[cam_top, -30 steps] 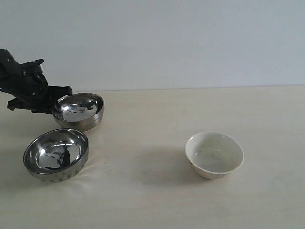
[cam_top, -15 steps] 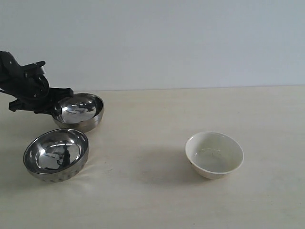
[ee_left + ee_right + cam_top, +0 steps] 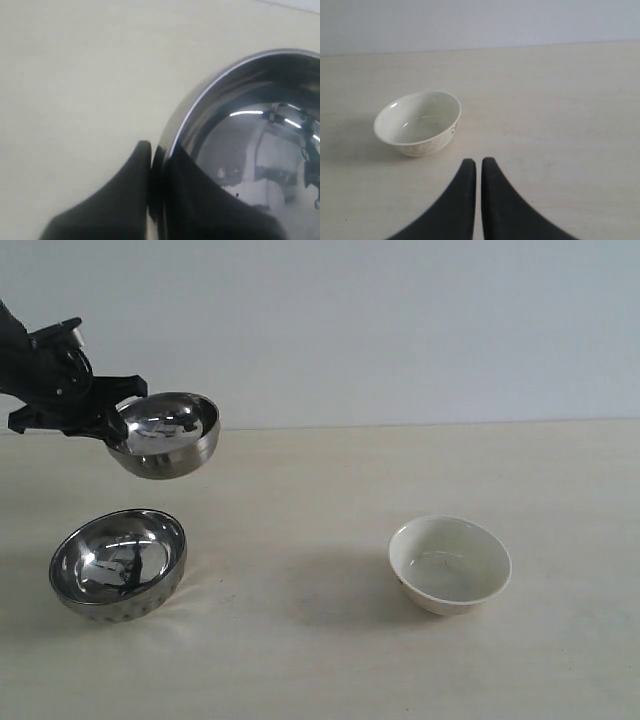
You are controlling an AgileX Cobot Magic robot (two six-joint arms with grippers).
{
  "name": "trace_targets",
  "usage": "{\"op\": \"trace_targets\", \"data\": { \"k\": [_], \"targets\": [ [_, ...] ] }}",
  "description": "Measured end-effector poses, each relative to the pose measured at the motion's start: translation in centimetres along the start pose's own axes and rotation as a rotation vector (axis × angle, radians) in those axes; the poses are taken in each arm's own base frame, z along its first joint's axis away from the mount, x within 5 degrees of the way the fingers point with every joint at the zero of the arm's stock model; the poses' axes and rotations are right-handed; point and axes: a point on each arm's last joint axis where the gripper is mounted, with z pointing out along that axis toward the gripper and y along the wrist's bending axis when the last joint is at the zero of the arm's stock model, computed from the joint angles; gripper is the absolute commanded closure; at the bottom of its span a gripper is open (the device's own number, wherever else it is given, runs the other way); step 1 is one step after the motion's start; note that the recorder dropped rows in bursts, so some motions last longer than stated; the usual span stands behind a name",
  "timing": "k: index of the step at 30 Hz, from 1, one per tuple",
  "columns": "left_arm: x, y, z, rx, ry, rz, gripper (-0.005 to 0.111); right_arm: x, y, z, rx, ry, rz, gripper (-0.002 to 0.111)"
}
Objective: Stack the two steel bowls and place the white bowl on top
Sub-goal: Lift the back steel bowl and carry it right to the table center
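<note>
Left hand [image 3: 120, 426]: pressed together on the rim of the held steel bowl [image 3: 166, 436], one finger inside the wall and one outside (left wrist view shows the rim sandwiched between the dark pads). The bowl hangs clear of the surface [image 3: 330, 480], rim close to level, up and behind the resting steel bowl [image 3: 118, 562].

Resting steel bowl: upright on the surface at the near left, mouth open, nothing in it.

White bowl [image 3: 450, 565]: upright on the surface, well apart to the right, untouched.

Right hand [image 3: 478, 172]: fingers pressed together on nothing, hanging near the white bowl but short of it.

Handling notes (judgement):
- Steel bowls look thin-walled, stiff and light. The polished skin is slippery, so a one-sided rim pinch lets the bowl swing about the grip; keep it level.
- Rounded bottoms: the resting bowl may rock or skate if struck off-centre. Lower the held one straight into its mouth.
- Metal on metal nests loosely, so expect a slide before it settles.
- White bowl looks glossy, rigid and probably chippable. Best hold is the flared rim, one finger inside and one outside, on the side facing the right hand. Its narrow base should seat inside the steel pair.
</note>
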Motion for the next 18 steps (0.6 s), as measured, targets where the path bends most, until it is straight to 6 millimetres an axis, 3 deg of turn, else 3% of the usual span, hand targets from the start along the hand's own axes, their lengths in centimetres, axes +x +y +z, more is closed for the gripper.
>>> {"op": "trace_targets", "data": {
  "k": [6, 11, 15, 18],
  "targets": [
    [-0.4, -1.3, -3.9, 0.029, 0.001, 0.038, 0.103, 0.0, 0.0, 0.0, 0.0, 0.0, 0.0, 0.108],
    [1.0, -1.9, -7.5, 0.03, -0.026, 0.046, 0.103, 0.0, 0.0, 0.0, 0.0, 0.0, 0.0, 0.108],
    [3.0, -2.3, -10.0, 0.038, -0.024, 0.065, 0.103, 0.0, 0.0, 0.0, 0.0, 0.0, 0.0, 0.108],
    [6.6, -4.2, -12.6, 0.114, -0.007, 0.112, 0.103, 0.0, 0.0, 0.0, 0.0, 0.0, 0.0, 0.108]
  ]
}}
